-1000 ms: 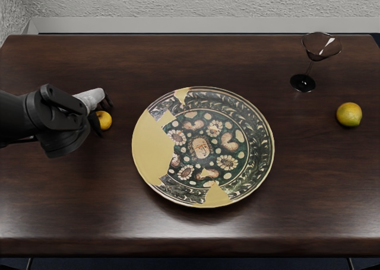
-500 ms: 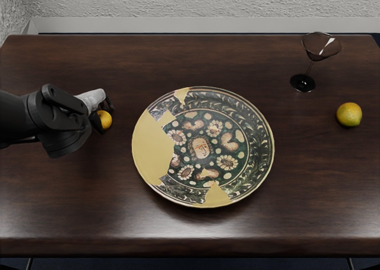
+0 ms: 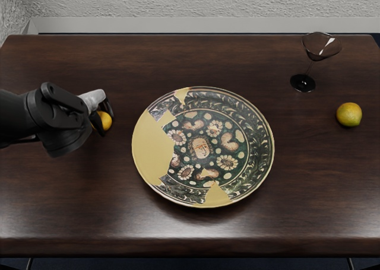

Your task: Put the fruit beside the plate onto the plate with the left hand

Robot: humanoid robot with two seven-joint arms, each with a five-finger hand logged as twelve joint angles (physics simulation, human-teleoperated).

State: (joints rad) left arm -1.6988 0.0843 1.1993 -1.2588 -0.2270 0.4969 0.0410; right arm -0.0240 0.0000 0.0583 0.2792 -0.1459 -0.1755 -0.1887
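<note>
A small yellow-orange fruit [image 3: 105, 120] lies on the dark table just left of the large patterned plate [image 3: 203, 146]. My left hand [image 3: 95, 111] comes in from the left edge and covers the fruit's left side, with dark fingers curled around it and a pale thumb above it. The fruit looks to be still on the table, a short gap away from the plate's left rim. Part of the fruit is hidden behind the hand. The right arm does not show.
A second yellow fruit [image 3: 349, 114] rests near the table's right edge. A tilted martini glass [image 3: 314, 56] stands at the back right. The table's front edge runs along the bottom of the view.
The fingers have closed a little more around the fruit over the last second. The arm and the fruit have hardly shifted.
</note>
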